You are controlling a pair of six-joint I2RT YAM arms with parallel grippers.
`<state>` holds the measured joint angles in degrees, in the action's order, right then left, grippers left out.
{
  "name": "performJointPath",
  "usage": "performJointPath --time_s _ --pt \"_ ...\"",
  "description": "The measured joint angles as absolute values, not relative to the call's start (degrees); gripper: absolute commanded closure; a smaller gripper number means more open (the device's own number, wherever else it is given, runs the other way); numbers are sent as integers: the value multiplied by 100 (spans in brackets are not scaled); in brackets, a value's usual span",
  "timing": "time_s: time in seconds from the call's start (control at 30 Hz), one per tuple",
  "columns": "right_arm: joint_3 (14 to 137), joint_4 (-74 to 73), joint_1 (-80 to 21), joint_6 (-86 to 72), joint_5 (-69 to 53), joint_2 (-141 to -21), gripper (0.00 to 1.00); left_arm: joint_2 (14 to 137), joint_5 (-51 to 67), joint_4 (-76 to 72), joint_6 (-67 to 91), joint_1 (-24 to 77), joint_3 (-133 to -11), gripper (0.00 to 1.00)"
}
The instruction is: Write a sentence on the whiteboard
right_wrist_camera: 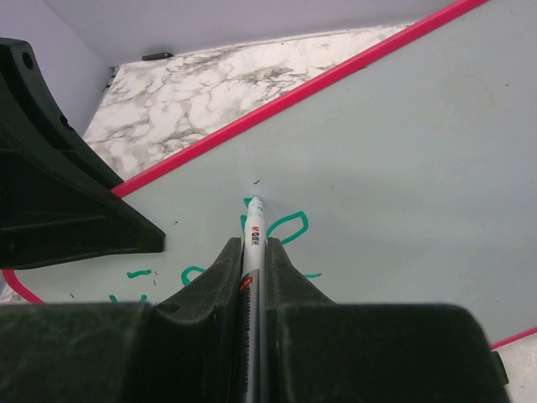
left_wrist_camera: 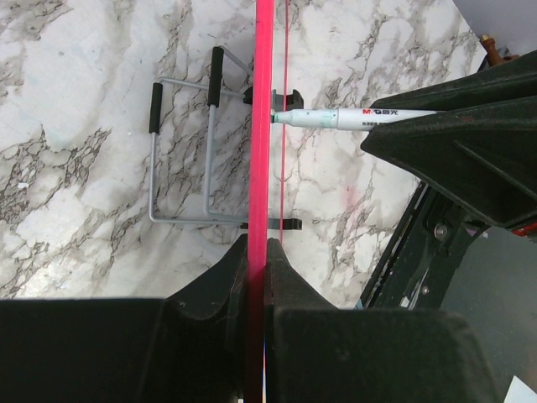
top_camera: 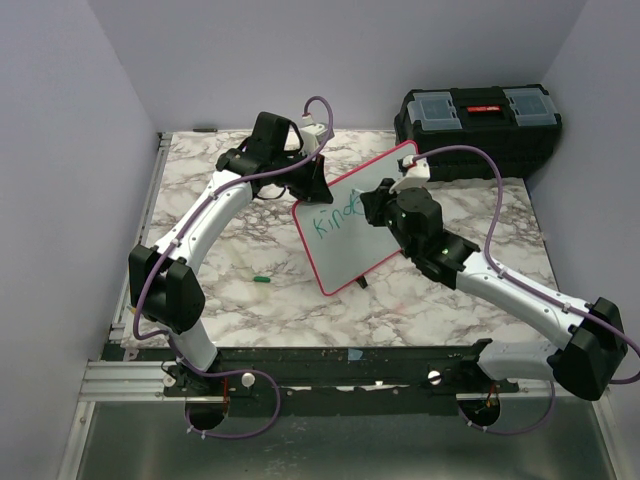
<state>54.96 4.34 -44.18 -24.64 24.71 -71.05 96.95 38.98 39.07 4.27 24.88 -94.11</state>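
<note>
The flat rectangular whiteboard with a thin red-pink rim and rounded corners (top_camera: 352, 235) stands tilted near the middle of the table, between the two arms, its white face turned toward the right arm and its long sides running diagonally from near left to far right. On its upper left part sits the sentence, green handwritten marker lettering (top_camera: 335, 220), of which only "Kind" can be read from above; the rest is hidden behind the right arm's wrist. The white-barrelled marker with a green tip (right_wrist_camera: 254, 239) meets the board's face just above a green loop, tip touching the surface. The right gripper (right_wrist_camera: 252, 248) has its two black fingers pressed against either side of the marker's barrel, clamped on it. The left gripper (left_wrist_camera: 258, 243) grips the board's far left edge, its fingers closed tight onto the red rim, which the left wrist view shows edge-on. On the side away from the marker, a grey wire stand with black rubber sleeves (left_wrist_camera: 186, 159) lies on the white-and-grey marbled table (top_camera: 230, 240); whether the board rests on it cannot be told. A small green marker cap (top_camera: 262, 279) lies on the table left of the board, well apart from it. A black toolbox with a red latch and clear lid compartments (top_camera: 480, 125) sits at the far right corner
</note>
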Motion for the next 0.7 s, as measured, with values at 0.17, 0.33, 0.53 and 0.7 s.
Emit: performJointPath --time_s 0.17,0.33,0.53,0.7 --pt "5489 397 -4418 -2530 2554 -7102 99 9695 3898 3907 425 2488 -9413 100" --pt "5435 373 -4418 -2569 2565 -7083 99 9695 3898 3909 425 2488 -9411 100" --pt "5408 327 -4418 -2596 2565 -7030 99 9695 3898 3907 416 2488 -9411 100" --pt "5343 274 -4418 -2615 2613 -6814 99 9677 3896 3907 410 2491 -9411 100"
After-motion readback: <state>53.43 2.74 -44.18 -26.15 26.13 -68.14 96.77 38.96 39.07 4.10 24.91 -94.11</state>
